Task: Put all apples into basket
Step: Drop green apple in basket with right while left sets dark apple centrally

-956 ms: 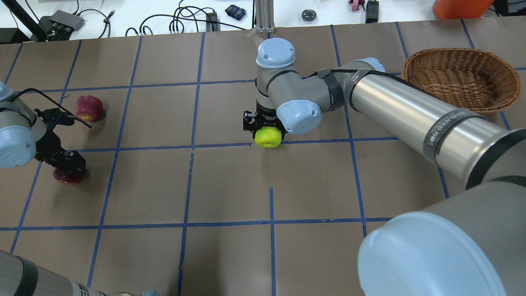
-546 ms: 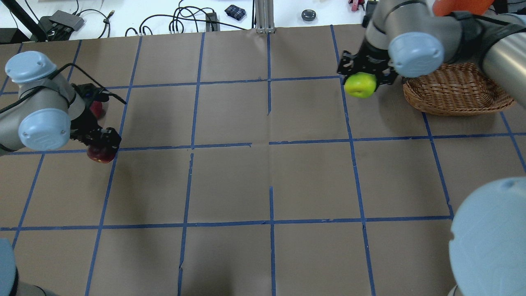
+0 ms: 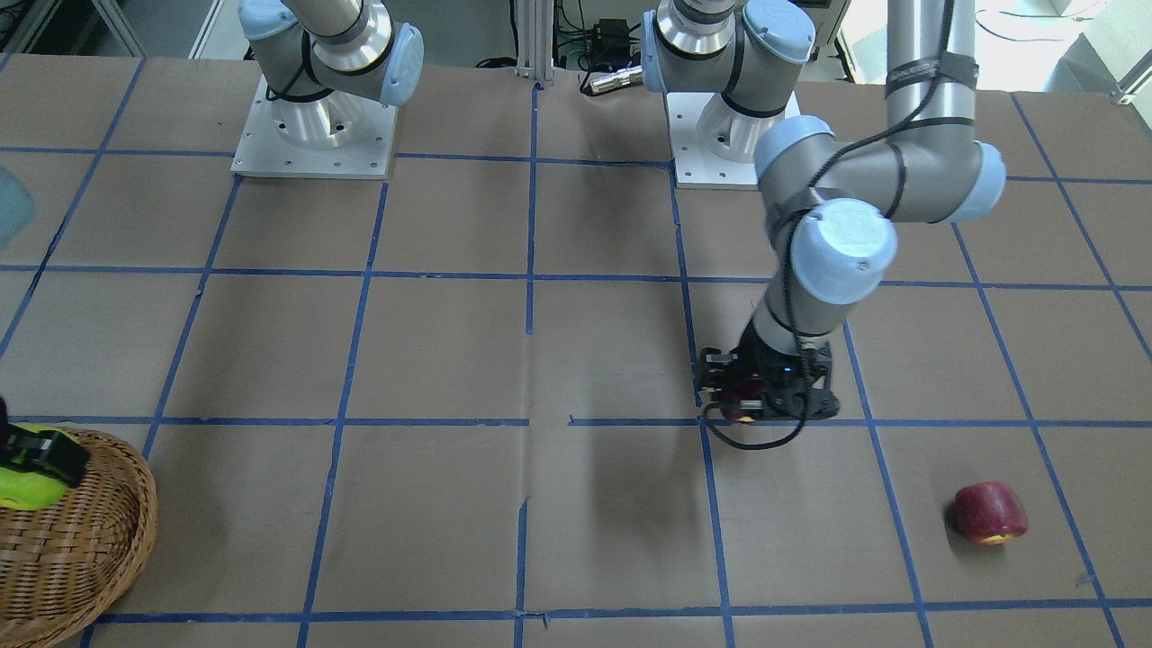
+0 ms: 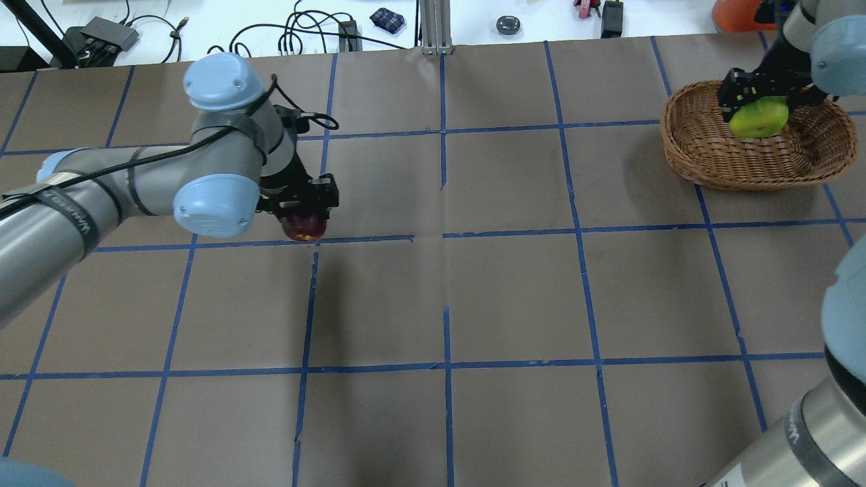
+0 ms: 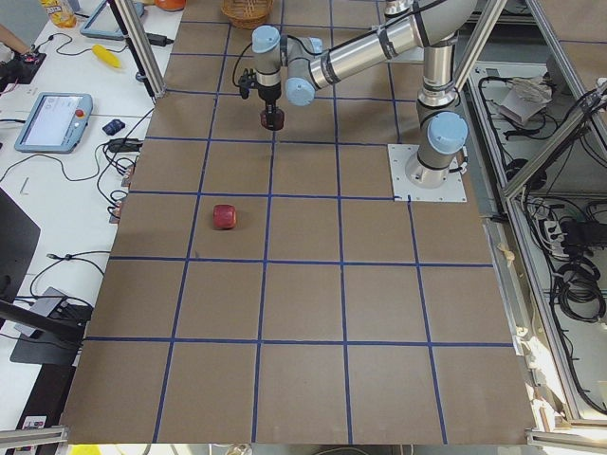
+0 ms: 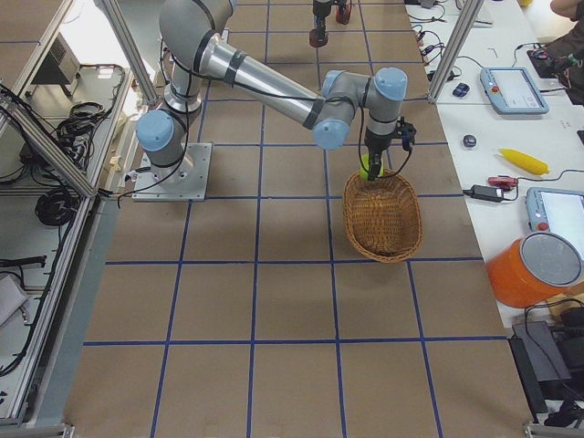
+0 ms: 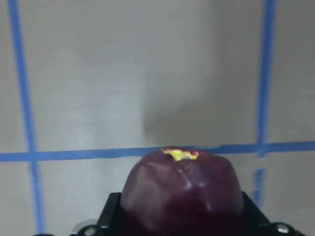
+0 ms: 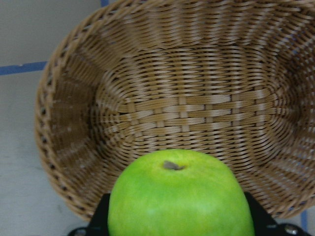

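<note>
My right gripper (image 4: 756, 107) is shut on the yellow-green apple (image 4: 758, 120) and holds it just above the inside of the wicker basket (image 4: 683, 149) at the far right. The right wrist view shows the apple (image 8: 177, 201) over the empty basket floor (image 8: 187, 108). My left gripper (image 4: 304, 216) is shut on the dark purplish-red apple (image 4: 304, 230) and holds it above the table, left of centre; the apple shows at the bottom middle of the left wrist view (image 7: 182, 189). The brighter red apple (image 3: 990, 513) lies on the table far to my left, hidden by my left arm in the overhead view.
The table is brown paper with a blue tape grid. An aluminium post (image 4: 433, 27) stands at the far edge. Cables and small devices lie beyond it. An orange object (image 4: 741, 17) sits behind the basket.
My right gripper carried the yellow-green apple from the table's middle to over the basket. My left gripper lifted the dark apple and moved it right, towards the centre.
</note>
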`<state>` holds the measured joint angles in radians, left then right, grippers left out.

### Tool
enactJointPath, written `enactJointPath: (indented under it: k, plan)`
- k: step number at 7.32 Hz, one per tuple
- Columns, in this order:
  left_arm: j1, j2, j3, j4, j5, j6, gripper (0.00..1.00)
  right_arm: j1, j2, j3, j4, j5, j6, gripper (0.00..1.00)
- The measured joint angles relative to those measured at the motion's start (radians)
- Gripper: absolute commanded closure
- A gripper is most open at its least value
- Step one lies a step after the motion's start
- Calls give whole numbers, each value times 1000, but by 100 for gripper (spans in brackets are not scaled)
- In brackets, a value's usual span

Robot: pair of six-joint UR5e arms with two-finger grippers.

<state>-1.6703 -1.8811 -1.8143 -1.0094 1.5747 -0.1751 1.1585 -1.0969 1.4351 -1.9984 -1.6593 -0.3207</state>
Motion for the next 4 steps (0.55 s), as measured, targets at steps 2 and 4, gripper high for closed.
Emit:
enactJointPath:
  k: [2, 4]
  plan:
    - [-148, -69, 42, 86, -41, -238, 69, -79, 86, -54, -83, -21, -188, 100]
    - [-231, -136, 56, 171, -69, -349, 33, -117, 163, -95, -129, -23, -255, 93]
